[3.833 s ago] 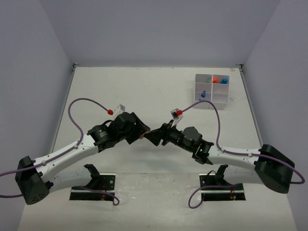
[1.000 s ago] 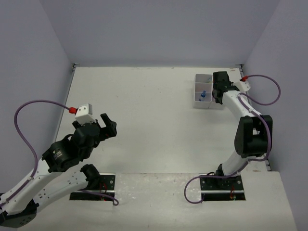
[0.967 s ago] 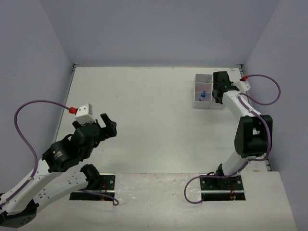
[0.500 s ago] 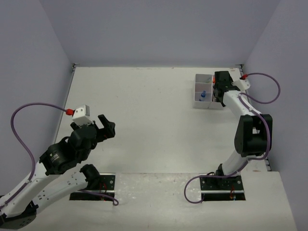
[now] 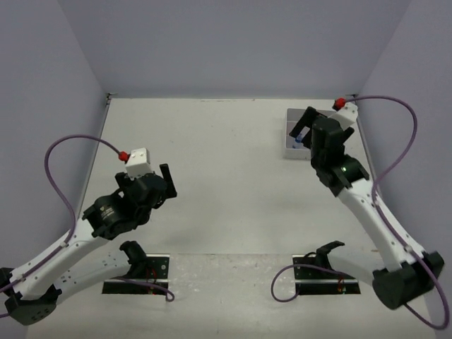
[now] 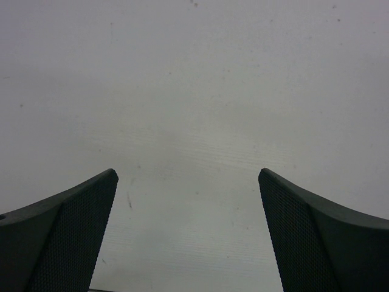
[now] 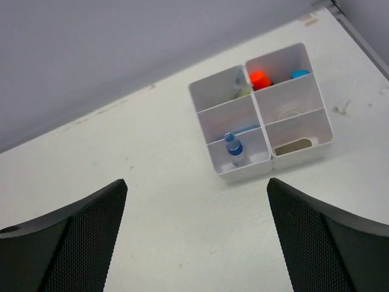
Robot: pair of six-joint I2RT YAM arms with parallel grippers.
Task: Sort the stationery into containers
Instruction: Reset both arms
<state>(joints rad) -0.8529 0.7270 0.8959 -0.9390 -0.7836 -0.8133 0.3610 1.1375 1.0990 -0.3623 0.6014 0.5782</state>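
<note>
The white six-compartment organiser (image 7: 262,115) stands at the table's far right, half covered by my right arm in the top view, where its left rim (image 5: 289,134) shows. Inside it are a blue-capped highlighter (image 7: 233,148) standing upright, an orange cap (image 7: 260,79), a blue piece (image 7: 299,74), a thin blue pen (image 7: 244,130), a clear tape roll (image 7: 290,114) and a copper piece (image 7: 295,146). My right gripper (image 7: 197,181) hovers open and empty, short of the box (image 5: 306,130). Far to the left, my left gripper (image 6: 187,171) is open over bare table (image 5: 168,185).
Grey-violet walls close the table on three sides. The box sits close to the right wall and the back edge. Purple cables (image 5: 395,152) loop off both wrists. Two black mounting plates (image 5: 138,271) lie at the near edge.
My right gripper has opened over the organiser and drawn back and up from it. My left arm has shifted slightly right and forward, still open.
</note>
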